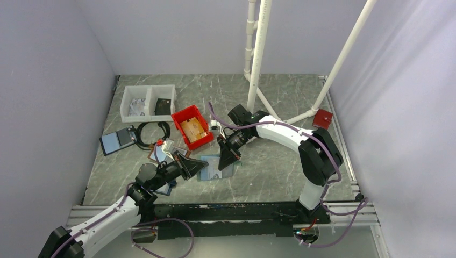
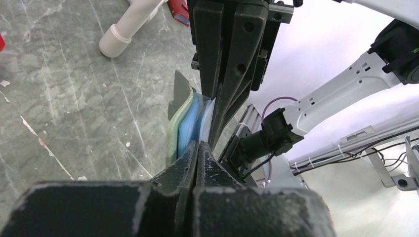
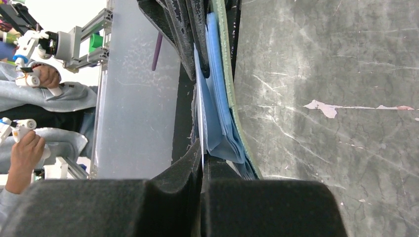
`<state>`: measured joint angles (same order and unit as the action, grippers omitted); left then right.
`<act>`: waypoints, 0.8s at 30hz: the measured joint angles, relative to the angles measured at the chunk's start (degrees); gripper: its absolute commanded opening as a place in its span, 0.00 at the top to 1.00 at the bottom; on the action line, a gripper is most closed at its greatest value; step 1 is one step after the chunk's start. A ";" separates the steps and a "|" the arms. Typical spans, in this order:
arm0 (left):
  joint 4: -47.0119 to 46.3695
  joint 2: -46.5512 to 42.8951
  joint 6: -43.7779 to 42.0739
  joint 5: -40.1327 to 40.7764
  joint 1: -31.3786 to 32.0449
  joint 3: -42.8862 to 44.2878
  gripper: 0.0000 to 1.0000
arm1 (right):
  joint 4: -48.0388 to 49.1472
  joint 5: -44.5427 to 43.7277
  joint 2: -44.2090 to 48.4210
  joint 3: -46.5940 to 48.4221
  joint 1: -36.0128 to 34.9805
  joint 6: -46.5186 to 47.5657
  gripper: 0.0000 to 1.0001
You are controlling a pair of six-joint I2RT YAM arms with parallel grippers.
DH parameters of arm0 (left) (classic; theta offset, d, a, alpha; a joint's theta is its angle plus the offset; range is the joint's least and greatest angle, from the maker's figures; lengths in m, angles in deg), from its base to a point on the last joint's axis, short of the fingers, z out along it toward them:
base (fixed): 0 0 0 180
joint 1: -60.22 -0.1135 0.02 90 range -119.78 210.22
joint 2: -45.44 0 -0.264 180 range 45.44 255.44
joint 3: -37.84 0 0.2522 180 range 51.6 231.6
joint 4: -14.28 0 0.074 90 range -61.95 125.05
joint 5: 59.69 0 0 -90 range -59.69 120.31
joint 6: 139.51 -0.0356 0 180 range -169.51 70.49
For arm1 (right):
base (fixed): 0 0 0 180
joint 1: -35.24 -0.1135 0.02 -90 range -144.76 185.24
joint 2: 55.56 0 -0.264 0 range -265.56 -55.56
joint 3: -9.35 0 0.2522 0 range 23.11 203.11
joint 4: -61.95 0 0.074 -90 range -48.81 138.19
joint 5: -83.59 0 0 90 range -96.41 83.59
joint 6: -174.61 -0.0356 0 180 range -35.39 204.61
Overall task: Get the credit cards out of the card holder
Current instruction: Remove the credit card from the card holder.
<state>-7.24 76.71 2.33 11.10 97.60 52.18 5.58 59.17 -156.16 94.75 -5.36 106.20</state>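
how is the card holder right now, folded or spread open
Spread open: the card holder shows blue panels facing up against its green cover, pinched by the left gripper and right gripper.

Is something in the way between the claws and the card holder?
No, nothing visible is in the way. The left claw and the right claw are both shut on the card holder, pinching its pale blue panels from opposite ends.
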 measured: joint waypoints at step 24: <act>3.61 -2.89 -0.09 -0.50 -0.35 0.00 1.00 | -2.89 0.42 -1.46 1.38 -0.33 4.70 1.00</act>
<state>-3.64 73.83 2.24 10.60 97.25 52.18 2.69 59.58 -157.62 96.13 -5.69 110.90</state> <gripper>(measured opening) 0.007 0.010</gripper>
